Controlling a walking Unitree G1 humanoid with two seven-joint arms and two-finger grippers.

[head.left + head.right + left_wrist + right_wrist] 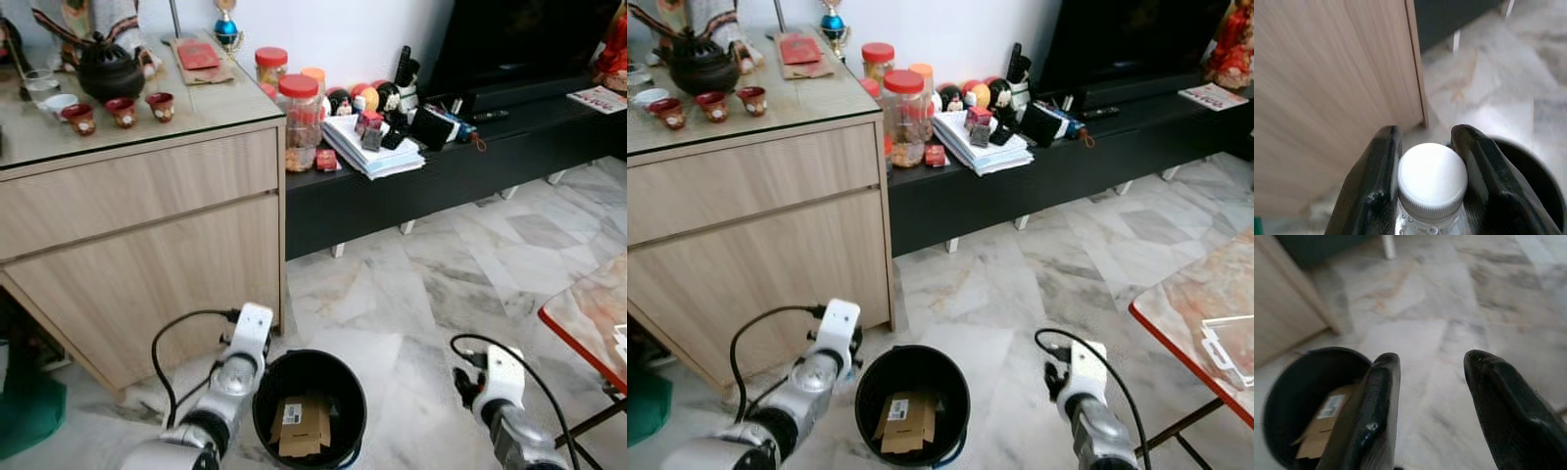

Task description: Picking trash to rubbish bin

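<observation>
Bottle [1432, 182] clamped in left gripper [1425, 147] near bin [310, 406]; right gripper [1432, 367] wide, empty.

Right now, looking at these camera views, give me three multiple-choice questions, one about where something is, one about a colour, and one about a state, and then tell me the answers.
1. Where does the black bin stand?
A. on the marble floor beside the wooden cabinet
B. on the black TV bench
C. on the cabinet's glass top

2. What colour is the cap of the bottle in the left gripper?
A. red
B. white
C. blue

3. What is the state of the right gripper?
A. shut on a cardboard piece
B. shut on a bottle
C. open, holding nothing

Answers: 1 A, the bin sits on the floor next to the wooden cabinet. 2 B, the left wrist view shows a white cap between the fingers. 3 C, the right wrist view shows bare floor between its spread fingers.
</observation>
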